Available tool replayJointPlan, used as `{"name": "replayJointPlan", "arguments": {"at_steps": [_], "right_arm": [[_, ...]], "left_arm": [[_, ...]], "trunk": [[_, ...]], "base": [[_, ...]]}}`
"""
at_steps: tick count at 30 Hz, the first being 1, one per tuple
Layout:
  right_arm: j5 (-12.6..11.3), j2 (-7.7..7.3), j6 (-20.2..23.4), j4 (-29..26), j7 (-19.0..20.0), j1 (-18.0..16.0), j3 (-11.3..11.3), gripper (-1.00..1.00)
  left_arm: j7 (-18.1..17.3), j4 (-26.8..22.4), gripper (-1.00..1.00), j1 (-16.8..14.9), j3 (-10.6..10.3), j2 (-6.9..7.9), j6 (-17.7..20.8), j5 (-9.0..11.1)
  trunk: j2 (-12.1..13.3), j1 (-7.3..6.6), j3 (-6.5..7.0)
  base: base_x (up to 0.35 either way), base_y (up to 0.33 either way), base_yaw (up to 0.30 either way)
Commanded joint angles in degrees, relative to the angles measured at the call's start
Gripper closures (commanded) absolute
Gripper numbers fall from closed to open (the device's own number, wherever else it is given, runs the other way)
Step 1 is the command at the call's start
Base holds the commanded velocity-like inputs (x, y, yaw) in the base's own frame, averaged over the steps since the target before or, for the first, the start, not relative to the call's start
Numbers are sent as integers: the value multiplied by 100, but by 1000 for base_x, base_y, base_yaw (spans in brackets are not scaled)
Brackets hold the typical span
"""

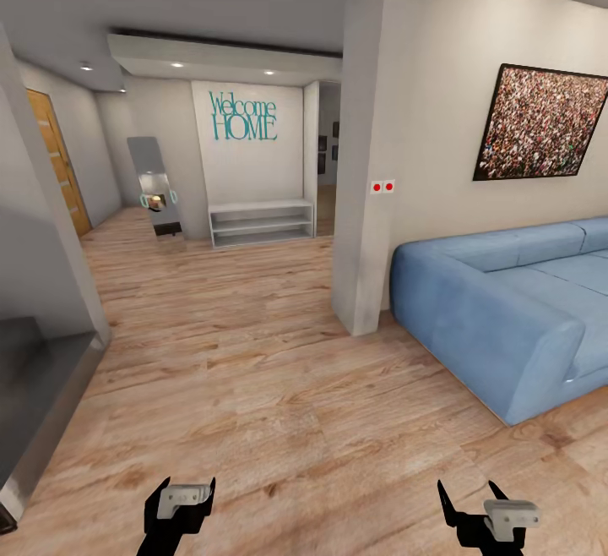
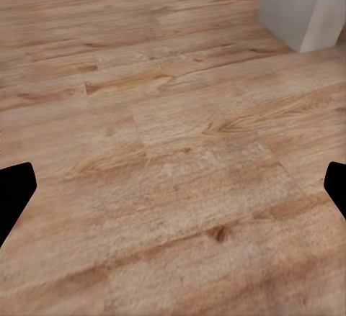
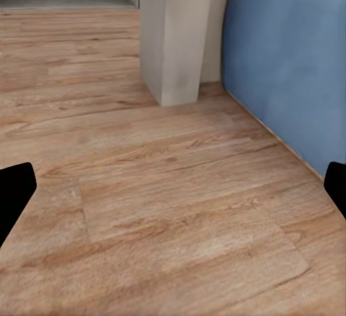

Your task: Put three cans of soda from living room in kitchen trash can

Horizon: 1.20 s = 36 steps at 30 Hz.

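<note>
Teal lettering on the far white wall reads "Welcome HOME" (image 1: 243, 116), set above a low white shelf (image 1: 261, 223) with open tiers. Left of it a tall grey mirror (image 1: 155, 187) leans against the wall, and a wooden door (image 1: 60, 160) stands further left. A white pillar (image 1: 375, 142) carries a small plate with two red dots (image 1: 382, 187); past it, on the right wall, hangs a dark-framed picture (image 1: 543, 122) of dense speckled colour with no readable writing. Below the picture a blue sofa (image 1: 507, 307) of the living room runs along the wall, its near arm just beside the pillar. A grey counter (image 1: 34, 391) edges in at the left. Plank floor (image 1: 253, 370) covers the open middle. The left gripper (image 1: 179, 501) and right gripper (image 1: 487, 512) hang low over the floor, well apart, each with its fingers spread wide and holding nothing; in both wrist views the dark fingertips (image 2: 14, 190) sit at opposite edges with bare planks between. The right wrist view faces the pillar's base and the sofa's end; the left wrist view takes in floor and a white corner. None of the soda cans is in sight here.
</note>
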Motion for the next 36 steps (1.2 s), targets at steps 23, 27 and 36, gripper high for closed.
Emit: {"name": "replayJointPlan", "arguments": {"at_steps": [23,27,36], "right_arm": [[17,2,-4,1,0,0,32,-100],[3,3,-3,1,0,0,19,-100],[-6,7,-1,1,-2,0,21,-100]], "left_arm": [[1,171,-100,0,-16,0,0,20],[-2,185,-100,0,-18,0,0,36],[-15,193,-100,0,-19,0,0,35]], "trunk": [[0,0,0],[0,0,0],[0,0,0]], "base": [[0,0,0],[0,0,0],[0,0,-94]]}}
